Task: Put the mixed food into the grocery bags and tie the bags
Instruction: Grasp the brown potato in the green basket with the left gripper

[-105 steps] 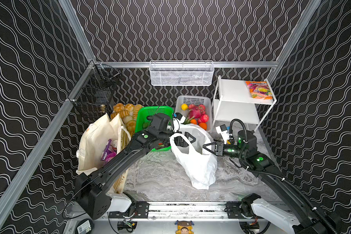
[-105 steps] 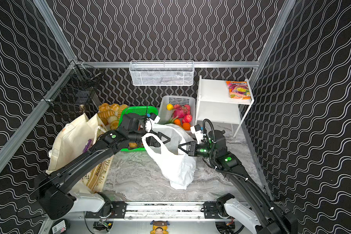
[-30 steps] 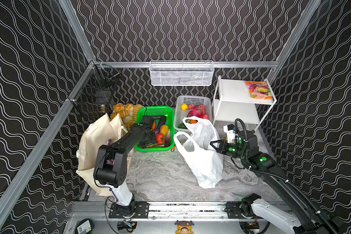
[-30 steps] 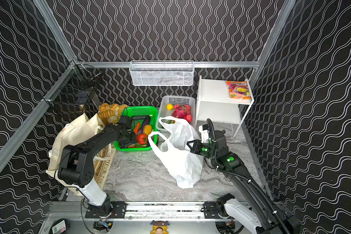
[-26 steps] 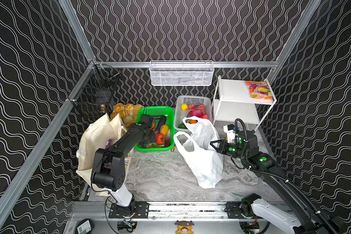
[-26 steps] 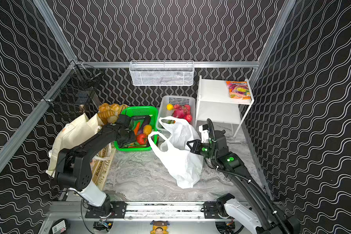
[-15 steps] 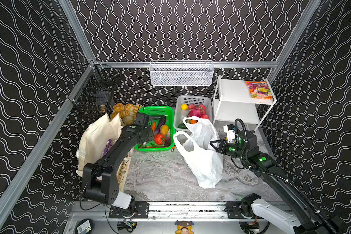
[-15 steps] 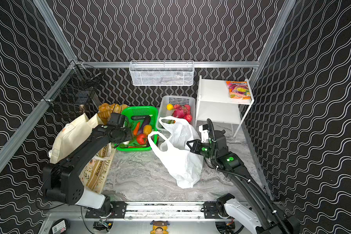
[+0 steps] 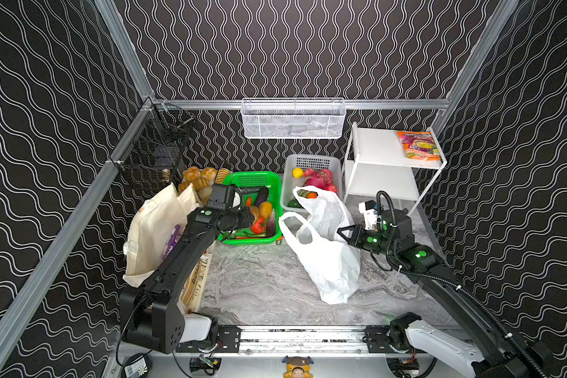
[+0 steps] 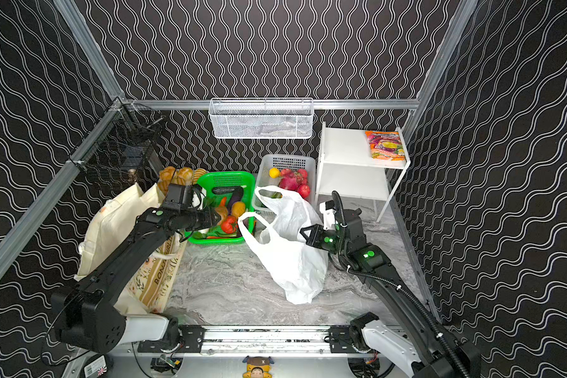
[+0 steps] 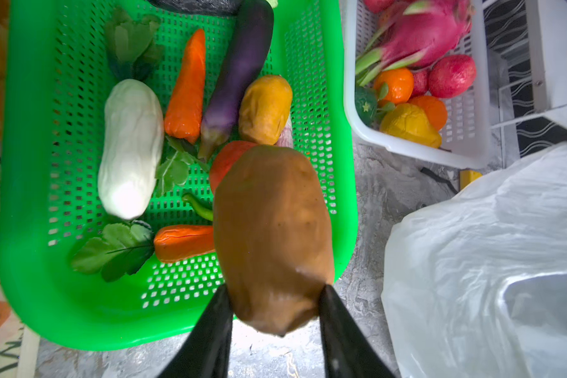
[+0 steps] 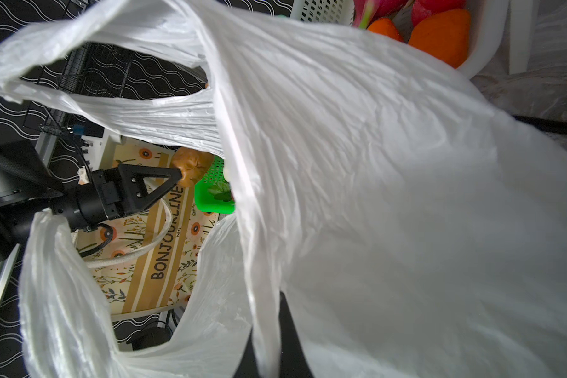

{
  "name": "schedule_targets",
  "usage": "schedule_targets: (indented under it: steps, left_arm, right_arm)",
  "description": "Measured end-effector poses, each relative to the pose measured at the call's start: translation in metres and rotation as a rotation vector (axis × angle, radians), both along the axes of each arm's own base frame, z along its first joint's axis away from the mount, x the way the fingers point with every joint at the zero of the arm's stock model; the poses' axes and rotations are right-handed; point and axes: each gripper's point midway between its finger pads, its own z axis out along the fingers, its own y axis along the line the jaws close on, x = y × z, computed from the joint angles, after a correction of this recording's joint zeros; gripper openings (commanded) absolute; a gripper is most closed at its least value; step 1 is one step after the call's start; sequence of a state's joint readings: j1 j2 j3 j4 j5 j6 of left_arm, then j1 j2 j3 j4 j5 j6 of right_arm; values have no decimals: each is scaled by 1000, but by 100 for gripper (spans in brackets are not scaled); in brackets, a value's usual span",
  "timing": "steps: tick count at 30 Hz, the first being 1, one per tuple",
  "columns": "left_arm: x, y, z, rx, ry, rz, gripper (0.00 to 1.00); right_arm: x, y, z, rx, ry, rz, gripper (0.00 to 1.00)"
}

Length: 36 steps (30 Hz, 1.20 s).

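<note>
- Two bags show in both top views. The cream canvas tote [image 9: 151, 229] stands at the left middle of the frame against the side wall, with a purple packet [image 9: 175, 233] in its mouth.
- Left gripper [image 11: 274, 287], just right of the tote: fingers narrowed onto a brown potato [image 11: 270, 225], pinching one end. In the right wrist view the potato sits above the rim of the green basket [image 11: 23, 203], over the side nearest the tote.
- Green basket, centre of the frame toward the back: it holds a white radish [image 11: 130, 150], carrots [image 11: 185, 88], an aubergine [image 11: 236, 72] and a yellow-orange piece [image 11: 265, 108]. A red piece [image 11: 225, 160] is partly hidden behind the potato.
- White plastic bag [image 9: 328, 265], right of centre: slumped on the marble table [image 9: 259, 284], mouth gaping toward the green basket.
- Right gripper [image 9: 340, 231], at the bag's right edge: fingers closed tight on the bag's rim, holding that side up.
- White basket [image 9: 287, 183] of fruit sits behind the bag. A white shelf [image 9: 377, 147] at upper right carries an orange snack packet [image 9: 418, 145].
</note>
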State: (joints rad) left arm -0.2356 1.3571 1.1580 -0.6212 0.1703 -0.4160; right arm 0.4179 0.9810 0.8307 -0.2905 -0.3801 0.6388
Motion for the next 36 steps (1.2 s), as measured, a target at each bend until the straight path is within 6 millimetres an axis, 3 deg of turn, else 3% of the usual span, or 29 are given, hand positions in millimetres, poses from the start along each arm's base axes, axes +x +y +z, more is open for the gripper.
schedule_targets:
  steps: [7, 13, 21, 29, 36]
  left_arm:
    - [15, -7, -45, 33, 116, -45, 45]
    - [21, -9, -62, 70, 168, -91, 56]
    - [22, -10, -70, 93, 197, -121, 70]
    - [31, -12, -84, 91, 236, -103, 71]
    - [22, -16, -93, 103, 263, -118, 74]
  right_arm:
    - [1, 1, 1, 5, -5, 3, 0]
    - [0, 1, 3, 7, -11, 2, 0]
    - [0, 0, 4, 7, -13, 1, 0]
    - [0, 0, 6, 8, -19, -2, 0]
    - [-1, -1, 7, 8, -24, -5, 0]
